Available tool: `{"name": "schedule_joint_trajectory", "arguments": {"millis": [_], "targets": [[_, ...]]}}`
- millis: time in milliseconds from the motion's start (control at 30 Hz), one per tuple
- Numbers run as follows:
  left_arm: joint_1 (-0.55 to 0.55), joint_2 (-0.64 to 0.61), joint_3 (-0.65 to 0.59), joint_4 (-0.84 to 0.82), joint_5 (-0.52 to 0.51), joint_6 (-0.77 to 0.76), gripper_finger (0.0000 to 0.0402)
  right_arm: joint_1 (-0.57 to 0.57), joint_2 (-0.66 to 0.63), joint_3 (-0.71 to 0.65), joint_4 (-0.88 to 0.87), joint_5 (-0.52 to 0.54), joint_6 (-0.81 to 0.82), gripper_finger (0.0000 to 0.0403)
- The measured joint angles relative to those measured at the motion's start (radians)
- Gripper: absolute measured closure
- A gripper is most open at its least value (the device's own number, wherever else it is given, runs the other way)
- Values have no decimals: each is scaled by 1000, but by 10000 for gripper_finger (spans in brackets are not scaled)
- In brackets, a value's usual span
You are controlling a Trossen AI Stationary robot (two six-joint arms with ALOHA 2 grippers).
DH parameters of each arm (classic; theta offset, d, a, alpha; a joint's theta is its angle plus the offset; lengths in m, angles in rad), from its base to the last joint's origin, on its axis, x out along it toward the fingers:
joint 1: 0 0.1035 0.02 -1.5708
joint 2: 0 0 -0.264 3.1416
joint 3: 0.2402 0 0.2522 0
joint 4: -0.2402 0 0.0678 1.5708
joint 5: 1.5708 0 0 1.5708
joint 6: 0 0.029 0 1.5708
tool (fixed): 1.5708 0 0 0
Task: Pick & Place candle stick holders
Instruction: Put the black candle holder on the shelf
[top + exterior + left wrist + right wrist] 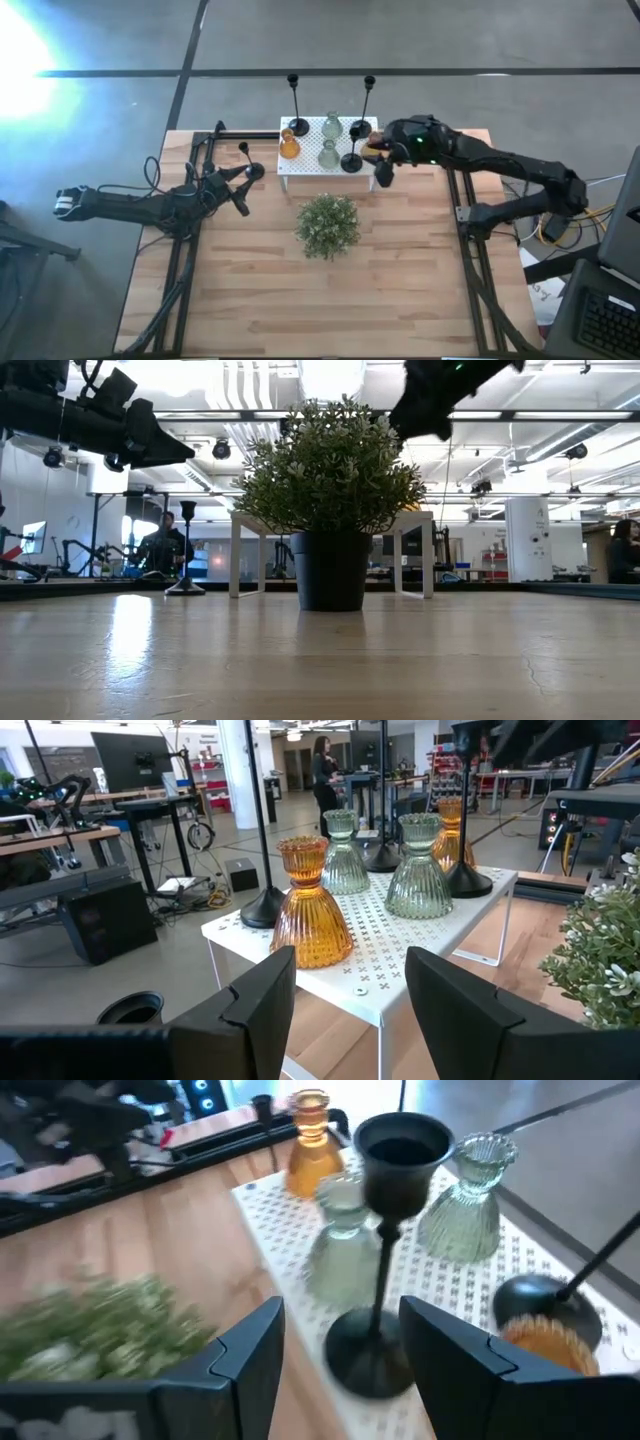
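Wooden table (400, 290): plant (327, 226), white stand (308, 163)

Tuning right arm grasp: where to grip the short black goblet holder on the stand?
Grip the black goblet holder on its thin stem, between cup and round base; both are wider. Come from the stand's open table-side edge with the right gripper, since the green glass holders crowd behind.

The white stand (325, 160) carries two amber holders (289, 147) at its 9 and 3 o'clock edges, two clear-green holders (331, 127) near the middle, and three black stemmed holders (351, 160). One potted plant (327, 225) stands at 6 o'clock.
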Motion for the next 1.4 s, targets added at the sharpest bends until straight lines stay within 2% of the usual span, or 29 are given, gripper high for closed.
{"name": "schedule_joint_trajectory", "arguments": {"millis": [267,467,667,900,1067,1300,1400], "targets": [[0,0,0,0,0,0,206,136,-207,-5,-258,0,53,228],[0,0,0,0,0,0,206,224,-347,-152,-284,1,135,260],[0,0,0,0,0,0,206,264,-488,-419,-125,-6,246,317],[0,0,0,0,0,0,206,265,-620,-639,73,-51,253,386],[0,0,0,0,0,0,206,265,-696,-740,159,-46,174,394],[0,0,0,0,0,0,206,264,-793,-849,186,143,107,394],[0,0,0,1,0,0,206,264,-838,-889,188,188,78,394]]}}
